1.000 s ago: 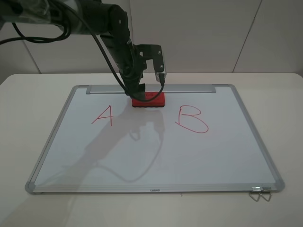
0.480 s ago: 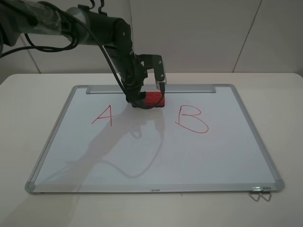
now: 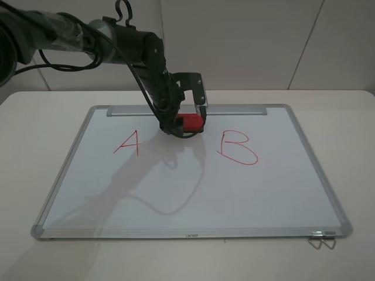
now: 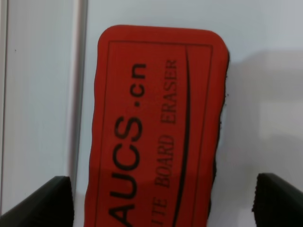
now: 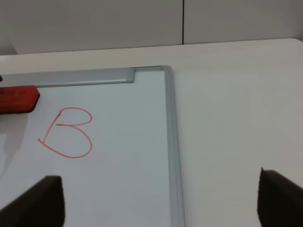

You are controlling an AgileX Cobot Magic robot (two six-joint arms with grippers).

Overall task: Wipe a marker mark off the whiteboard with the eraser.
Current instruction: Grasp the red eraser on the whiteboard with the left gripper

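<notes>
Grasp step, we reckon: left gripper [image 4: 163, 203] spread wide astride the small red block eraser [image 4: 156, 118] beside the tray strip [image 3: 234, 110] of the silver-framed whiteboard [image 3: 193, 193]; next we'd close, then sweep to the thin red "A" [image 3: 128, 143].

The eraser [image 4: 161, 123] runs off the left wrist picture's edge, its lettering [image 4: 130, 156] cut short. From above, the left tool [image 3: 176, 125] hides one end. The print [image 3: 191, 235] on the near frame of the whiteboard [image 3: 263, 193] is too small to read.
</notes>
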